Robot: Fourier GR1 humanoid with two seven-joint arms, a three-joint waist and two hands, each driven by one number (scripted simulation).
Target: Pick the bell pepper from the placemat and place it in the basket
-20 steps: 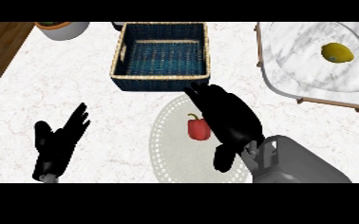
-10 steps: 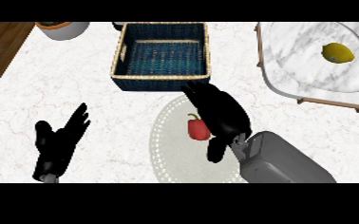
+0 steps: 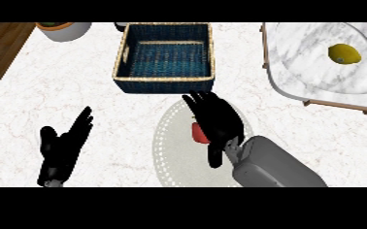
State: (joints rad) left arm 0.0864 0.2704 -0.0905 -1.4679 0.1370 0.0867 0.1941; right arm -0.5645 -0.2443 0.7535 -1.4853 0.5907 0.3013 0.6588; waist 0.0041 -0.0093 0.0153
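Note:
A red bell pepper lies on the round white placemat in the lower middle of the head view. My right hand is over the pepper's right side with fingers stretched toward the basket, hiding most of it; the thumb points down beside it. The dark blue woven basket with a tan rim stands just beyond the placemat, with nothing inside. My left hand rests open at the lower left, fingers up.
A marble tray with a wooden frame at the right holds a yellow lemon. A grey pot stands at the top left, beside the counter's wooden left edge.
My right hand and forearm have slid left across the placemat and now cover most of the pepper. The left hand has stayed where it was.

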